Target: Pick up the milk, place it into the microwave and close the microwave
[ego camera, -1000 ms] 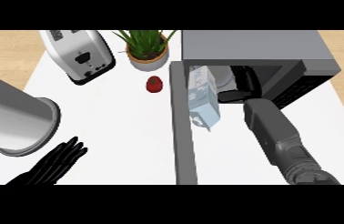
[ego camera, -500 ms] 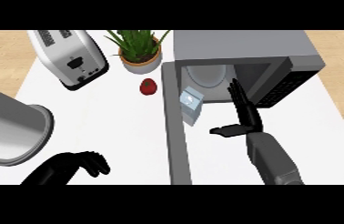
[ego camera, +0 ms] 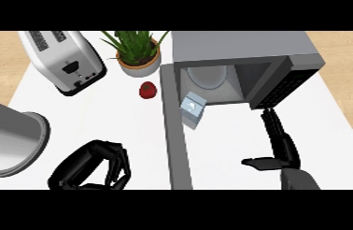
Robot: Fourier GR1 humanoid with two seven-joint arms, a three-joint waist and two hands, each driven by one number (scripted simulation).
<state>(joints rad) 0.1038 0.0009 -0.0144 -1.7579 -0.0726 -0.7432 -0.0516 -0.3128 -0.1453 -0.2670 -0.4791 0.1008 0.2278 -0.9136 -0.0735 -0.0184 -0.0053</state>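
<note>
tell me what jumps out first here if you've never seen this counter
The open grey microwave at top centre, its grey door swung out on the left and a pale milk carton sitting at its mouth. Just below the control panel, the black right hand is open, fingers straight; the curled black left hand sits lower left.

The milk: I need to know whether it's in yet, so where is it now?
In the head view the milk lies at the front of the open microwave cavity, left side, beside the door; neither hand holds it.

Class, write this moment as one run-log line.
milk: at microwave mouth | door: open | right robot hand: open, apart from milk | left robot hand: curled, holding nothing
</note>
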